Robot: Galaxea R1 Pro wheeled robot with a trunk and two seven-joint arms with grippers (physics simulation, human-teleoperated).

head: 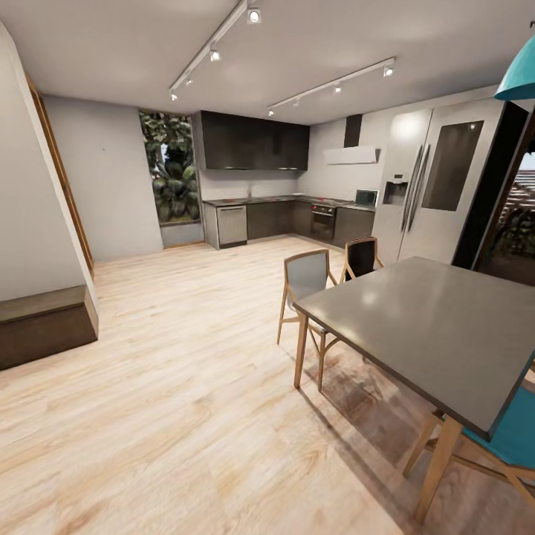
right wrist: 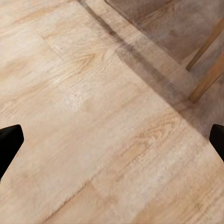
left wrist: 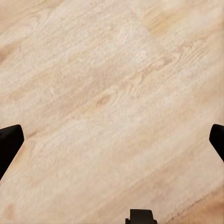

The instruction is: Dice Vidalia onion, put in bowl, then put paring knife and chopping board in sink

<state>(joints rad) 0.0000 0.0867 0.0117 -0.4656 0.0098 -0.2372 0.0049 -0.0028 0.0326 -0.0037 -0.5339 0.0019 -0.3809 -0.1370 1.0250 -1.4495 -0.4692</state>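
Observation:
The kitchen lies far across the room, where the grey countertop [head: 276, 199] runs along the back wall over dark cabinets. Onion, chopping board, paring knife, bowl and sink are too distant to make out. My left gripper [left wrist: 112, 142] hangs open over bare wooden floor, its black fingertips [left wrist: 9, 144] wide apart at the picture's edges with nothing between them. My right gripper [right wrist: 112, 142] is open too, empty, above floorboards beside wooden chair legs [right wrist: 205, 84].
A dark dining table [head: 438, 327] stands close at the right with wooden chairs [head: 306, 279] around it and a teal seat [head: 513, 438] nearest. A large fridge [head: 438, 186] is behind it. A low brown bench [head: 44, 323] sits at the left wall. Wooden floor [head: 186, 357] stretches toward the kitchen.

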